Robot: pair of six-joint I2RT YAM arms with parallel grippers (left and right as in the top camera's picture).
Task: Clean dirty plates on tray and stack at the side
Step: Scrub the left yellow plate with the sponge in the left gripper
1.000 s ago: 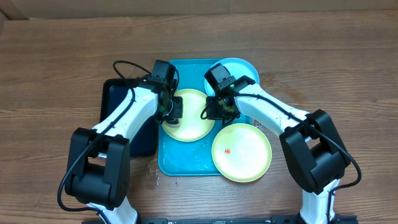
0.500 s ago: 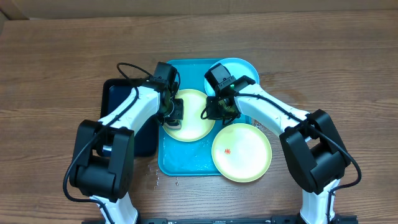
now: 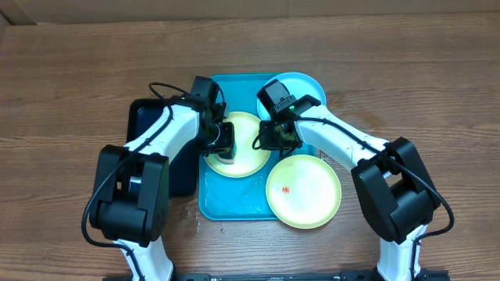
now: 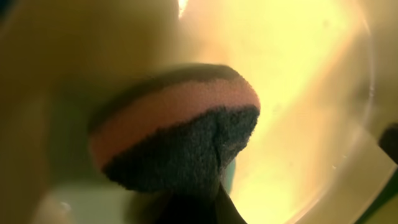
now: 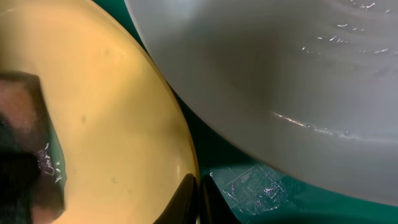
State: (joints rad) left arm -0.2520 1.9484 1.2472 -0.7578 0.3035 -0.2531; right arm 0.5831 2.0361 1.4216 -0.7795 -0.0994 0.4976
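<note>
Left fingers pinch a sponge onto the yellow-green plate in the tray, centre; right fingers seemingly nip its 3 o'clock rim. Hard scrubbing could pull that wet rim free, spinning the plate.

The turquoise tray lies flat on the surface and looks wet. The centre yellow-green plate rests upright at its middle. The light blue plate occupies its far right corner. The near yellow-green plate, bearing a red speck, overhangs the tray's near right rim.
</note>
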